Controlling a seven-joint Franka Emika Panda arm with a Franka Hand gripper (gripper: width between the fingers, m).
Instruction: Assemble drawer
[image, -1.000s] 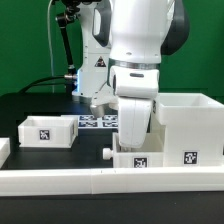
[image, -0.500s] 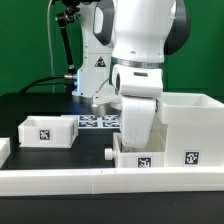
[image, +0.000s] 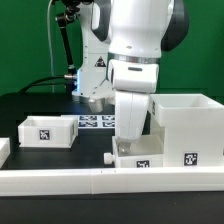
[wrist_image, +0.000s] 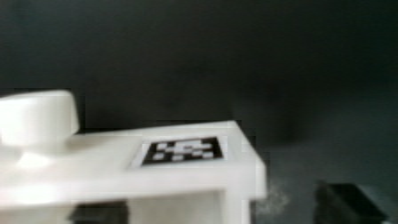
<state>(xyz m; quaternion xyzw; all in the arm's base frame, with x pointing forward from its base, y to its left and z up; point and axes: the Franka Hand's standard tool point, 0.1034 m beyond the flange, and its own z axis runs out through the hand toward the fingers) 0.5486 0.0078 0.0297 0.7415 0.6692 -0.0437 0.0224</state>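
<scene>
A big white open drawer housing (image: 190, 118) stands on the exterior view's right. A small white drawer box (image: 48, 130) with a tag stands on the left. A low white tagged part (image: 140, 162) lies against the housing's left side, with a small white knob (image: 108, 155) beside it. My gripper (image: 125, 146) hangs straight down over that low part, with its tips hidden behind it. In the blurred wrist view, the white tagged part (wrist_image: 183, 150) lies between my gripper's (wrist_image: 222, 208) dark fingertips (wrist_image: 96, 213). The jaws stand wide apart, with a gap on one side.
The marker board (image: 95, 121) lies behind the arm at the table's middle. A long white rail (image: 60, 181) runs along the front edge. A black camera stand (image: 66, 50) and cables stand at the back left. A white rounded shape (wrist_image: 36, 120) shows blurred in the wrist view.
My hand has risen slightly and opened over the low white part. The low part and its knob have dropped slightly.
</scene>
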